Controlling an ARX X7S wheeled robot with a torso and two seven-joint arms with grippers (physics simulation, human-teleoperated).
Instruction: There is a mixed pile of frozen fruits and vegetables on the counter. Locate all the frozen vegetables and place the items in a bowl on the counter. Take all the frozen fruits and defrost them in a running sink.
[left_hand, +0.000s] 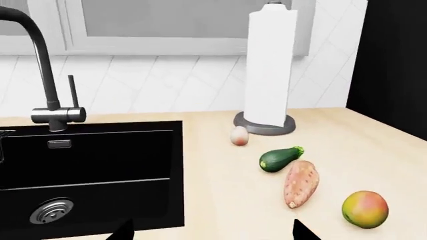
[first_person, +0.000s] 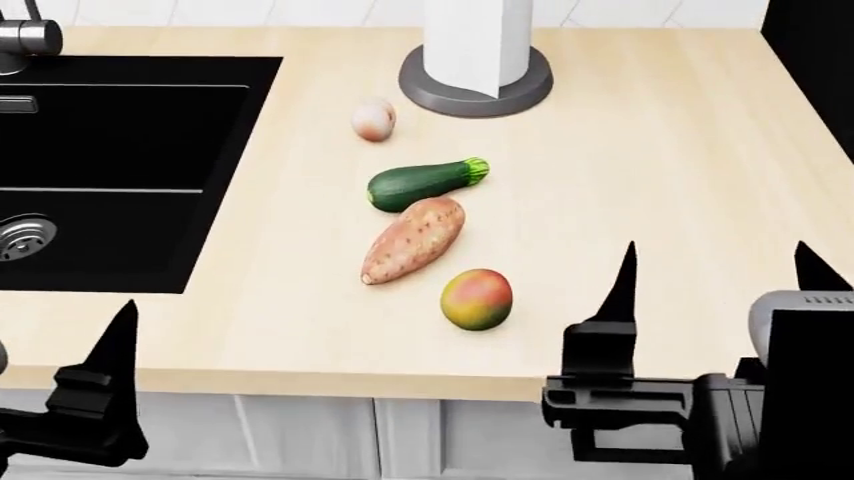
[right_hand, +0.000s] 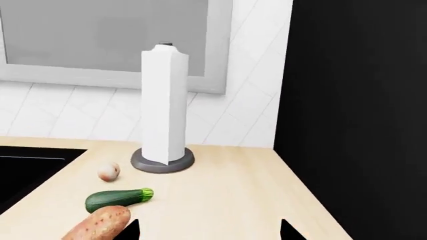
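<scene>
Both grippers hang low at the counter's (first_person: 694, 150) front edge, wide open and holding nothing: the right gripper (first_person: 714, 275) and the left gripper (first_person: 67, 345). Just past the front edge sits the mango (first_person: 477, 299), closer to the right gripper. Behind it the sweet potato (first_person: 414, 239) and zucchini (first_person: 424, 183) lie slanted, pointing toward the back right corner. The egg (first_person: 374, 119) sits farthest back, near the sink (first_person: 120, 170). I see no bowl.
</scene>
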